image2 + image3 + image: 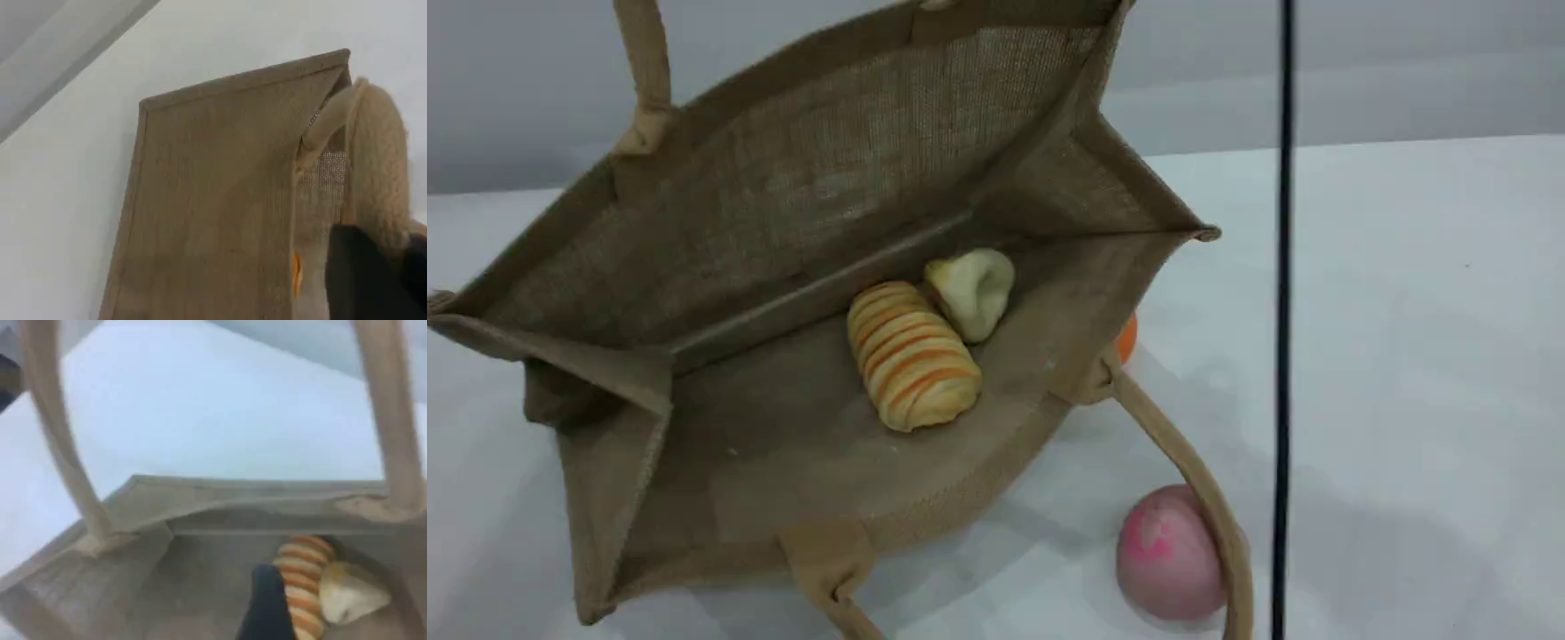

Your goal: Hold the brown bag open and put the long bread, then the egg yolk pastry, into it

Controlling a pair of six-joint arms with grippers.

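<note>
Pink ball (1169, 551) nearest; long bread (911, 356) and egg yolk pastry (974, 289) both inside brown bag (827, 178), task seemingly complete; left gripper (373, 267) pinches far handle (377, 153), right gripper (267, 607) opening unclear.

Left wrist view, five o'clock: left gripper's matte-black fingertip (373, 280), blunt and square-topped. Right wrist view, six o'clock: right gripper's black fingertip (268, 607) — narrower, rounded, tapering upward. Scene view, three o'clock: thin black vertical cable-like line (1284, 267).
</note>
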